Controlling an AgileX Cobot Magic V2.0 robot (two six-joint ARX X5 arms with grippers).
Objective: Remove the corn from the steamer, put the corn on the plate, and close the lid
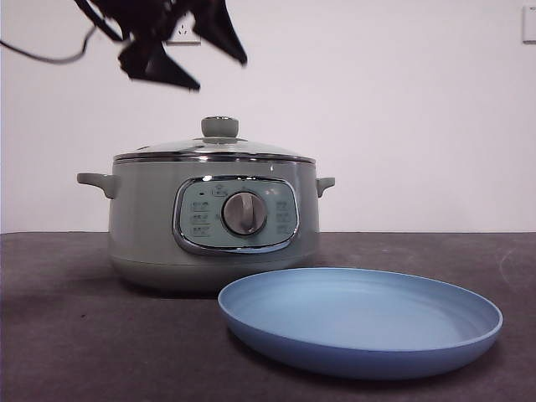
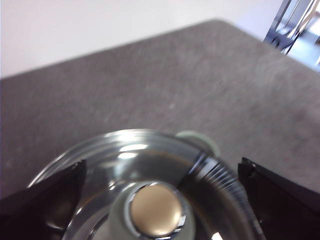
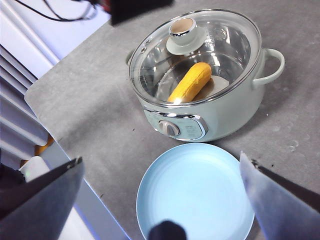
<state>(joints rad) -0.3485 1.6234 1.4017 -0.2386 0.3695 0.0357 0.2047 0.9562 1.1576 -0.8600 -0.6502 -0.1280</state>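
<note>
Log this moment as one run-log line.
left gripper: open above lid | right gripper: open over plate | lid: on steamer | corn: inside | plate: empty

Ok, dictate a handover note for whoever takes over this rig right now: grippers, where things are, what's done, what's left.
Left gripper: jaws open, above the lid, not yet down around its knob, not gripping.
Right gripper: jaws open, holding nothing, high over the plate.
Corn: inside the steamer, seen through the glass.
Lid: on the steamer.
Plate: empty, on the table in front of the steamer.
Done: nothing yet.
Left: lift the lid, take out the corn, put it on the plate, close the lid.
</note>
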